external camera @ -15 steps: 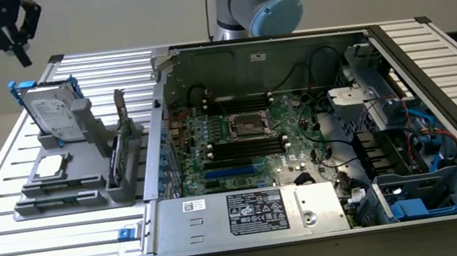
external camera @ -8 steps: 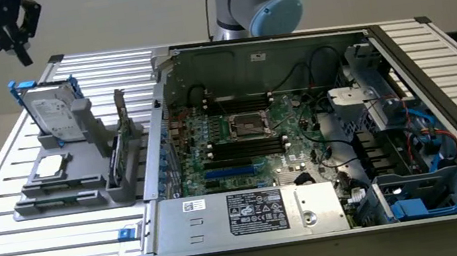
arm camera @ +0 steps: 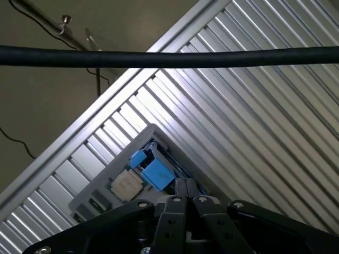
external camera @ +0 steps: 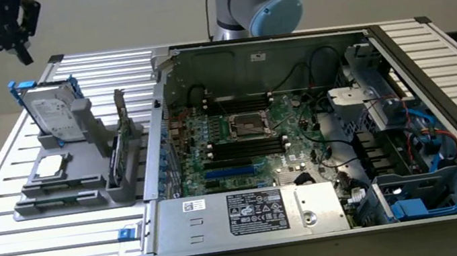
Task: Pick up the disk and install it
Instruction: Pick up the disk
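Observation:
The disk [external camera: 57, 115], a silver-grey drive with a white label in a blue carrier, stands on edge in the grey holder [external camera: 69, 186] at the exterior view's left. My gripper [external camera: 21, 55] hangs high above and a little behind it, fingers shut with nothing between them. In the wrist view the shut gripper [arm camera: 186, 186] looks down on the disk's blue carrier [arm camera: 157, 172] in the grey holder [arm camera: 100, 185].
An open computer case [external camera: 323, 154] with a motherboard [external camera: 248, 138] takes up the exterior view's middle and right. A silver labelled box [external camera: 251, 213] sits at its front. A small square chip [external camera: 50, 166] lies on the holder. A black cable [arm camera: 169, 56] crosses the wrist view.

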### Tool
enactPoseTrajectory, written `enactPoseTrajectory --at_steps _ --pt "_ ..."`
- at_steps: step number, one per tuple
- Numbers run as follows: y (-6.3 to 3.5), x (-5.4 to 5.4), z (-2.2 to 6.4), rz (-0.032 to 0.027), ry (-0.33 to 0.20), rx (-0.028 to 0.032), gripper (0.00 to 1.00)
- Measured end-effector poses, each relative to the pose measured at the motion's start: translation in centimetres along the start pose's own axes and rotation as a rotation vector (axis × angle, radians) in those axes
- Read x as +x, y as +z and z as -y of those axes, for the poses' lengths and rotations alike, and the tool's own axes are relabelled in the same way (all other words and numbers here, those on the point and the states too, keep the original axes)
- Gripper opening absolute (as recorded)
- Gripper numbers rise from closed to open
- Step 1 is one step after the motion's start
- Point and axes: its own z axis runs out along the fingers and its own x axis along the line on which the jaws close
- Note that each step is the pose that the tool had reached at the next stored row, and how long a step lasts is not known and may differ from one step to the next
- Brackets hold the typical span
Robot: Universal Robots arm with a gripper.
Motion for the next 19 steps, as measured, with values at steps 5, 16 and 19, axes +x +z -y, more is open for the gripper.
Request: enactPoseTrajectory --at_steps 5,16,19 --pt "0.0 -0.02 -0.01 -0.0032 -0.079 -0.0012 0.11" --pt "0.01 -0.06 -0.06 -0.0128 -0.277 -0.0026 0.11" --pt "0.01 -0.07 -0.06 -0.0156 -0.331 -0.0031 0.11"
